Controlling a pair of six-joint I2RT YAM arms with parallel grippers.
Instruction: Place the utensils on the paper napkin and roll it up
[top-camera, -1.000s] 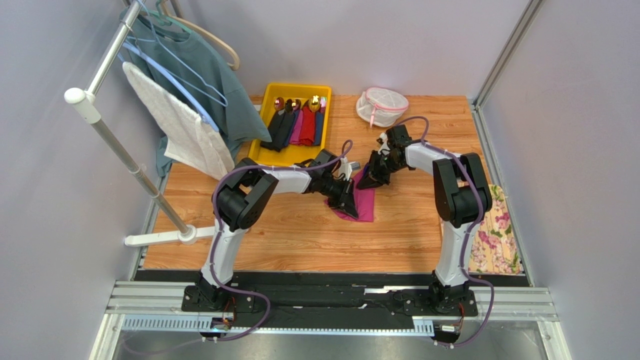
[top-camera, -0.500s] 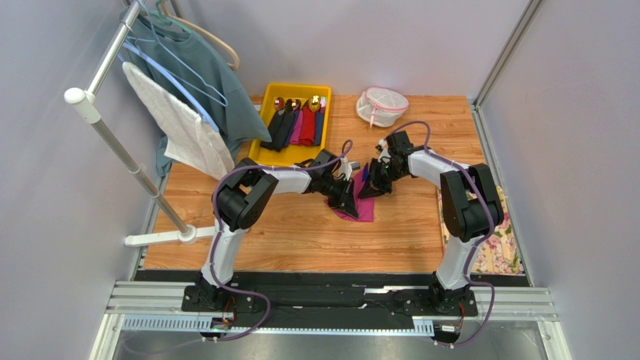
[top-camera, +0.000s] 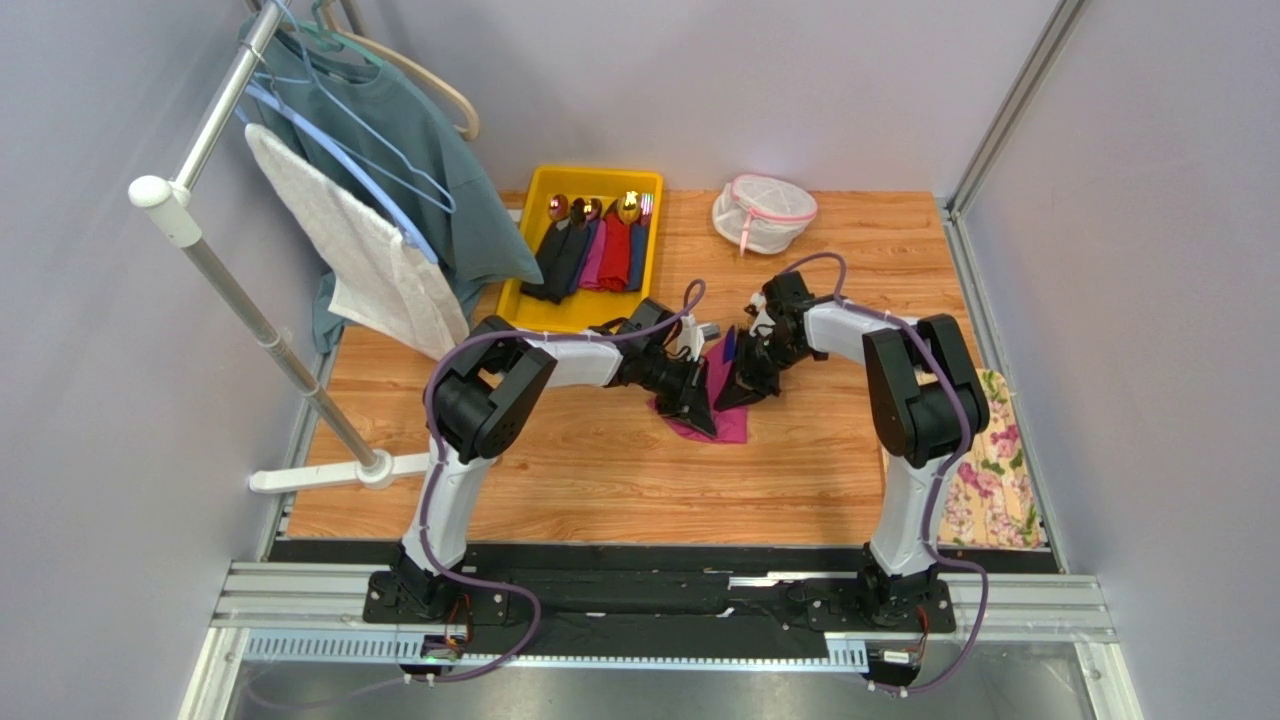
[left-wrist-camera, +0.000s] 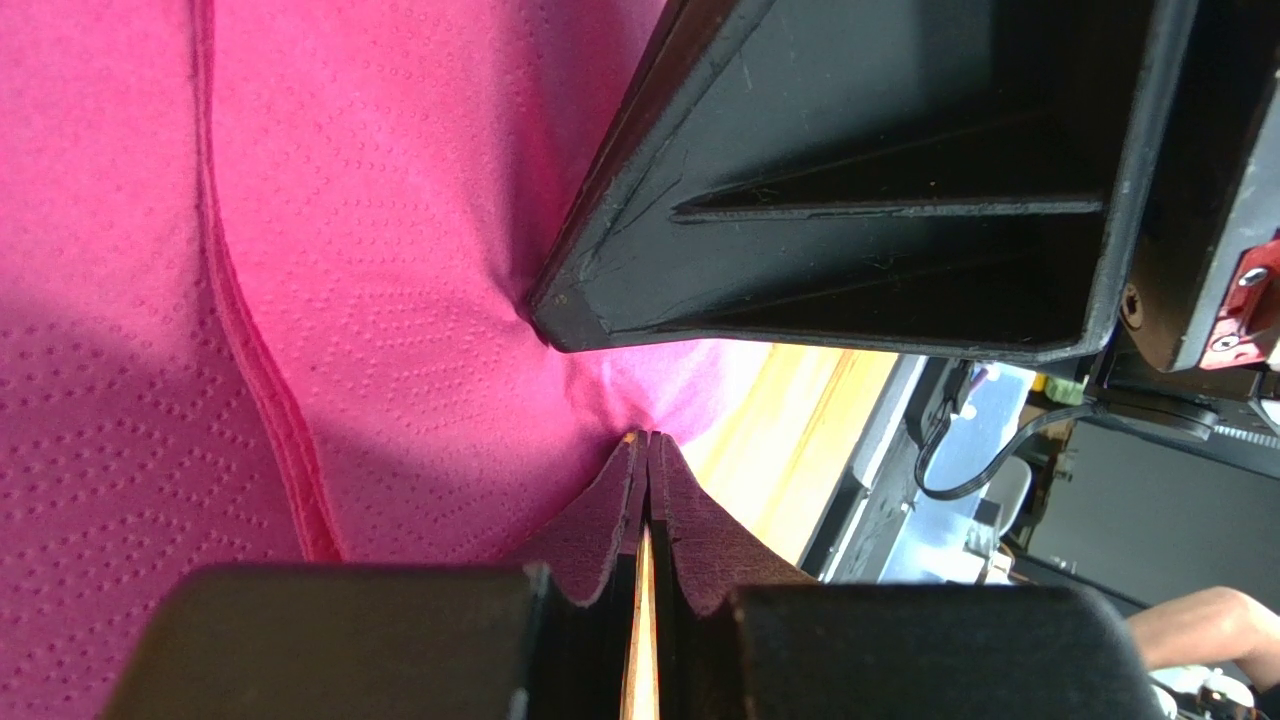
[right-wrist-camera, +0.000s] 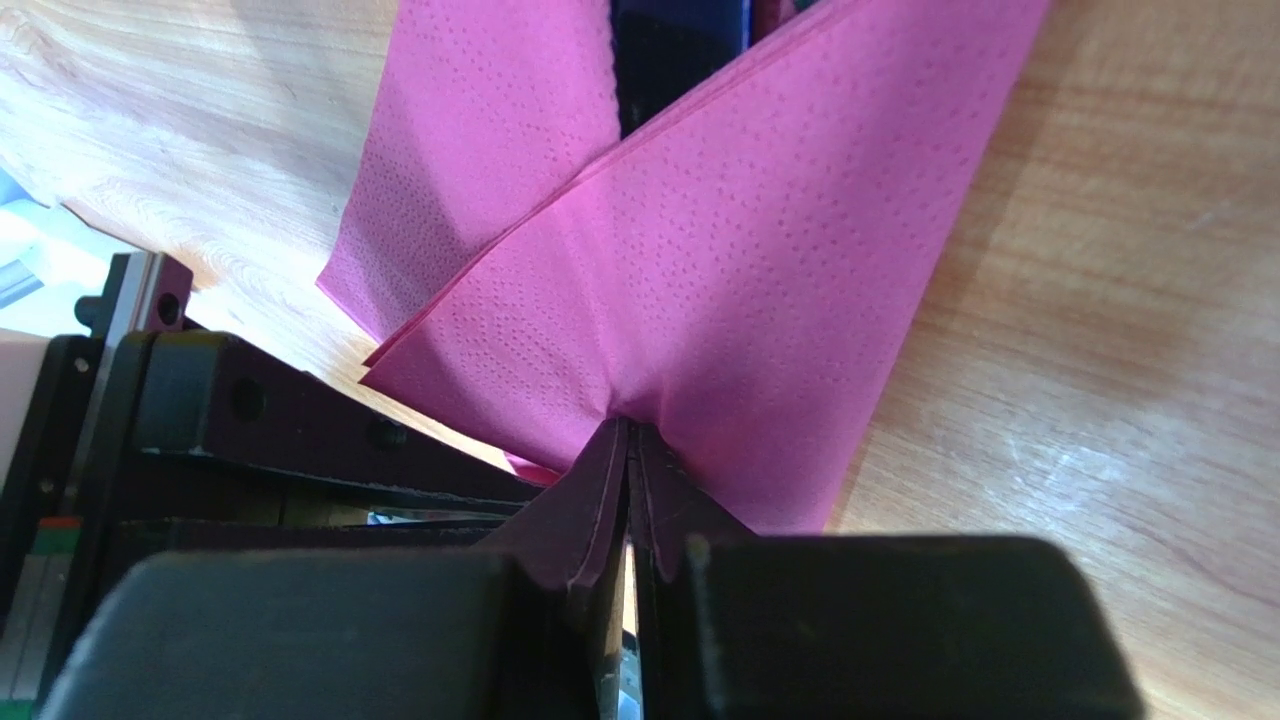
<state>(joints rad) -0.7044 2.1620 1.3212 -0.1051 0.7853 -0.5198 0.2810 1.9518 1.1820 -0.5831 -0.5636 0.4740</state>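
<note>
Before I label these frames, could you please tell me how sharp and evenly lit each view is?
Top external: sharp and evenly lit, only soft shadows. Left wrist: paper napkin embossing crisp, lower left shaded, left jaws and background blurred. Right wrist: napkin crisp, right jaws blurred, faint glare on the wooden table.

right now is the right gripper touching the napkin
Touching. The right wrist view shows the right gripper pinched shut on a fold of the napkin, with the paper fanning up from between its fingertips.
</note>
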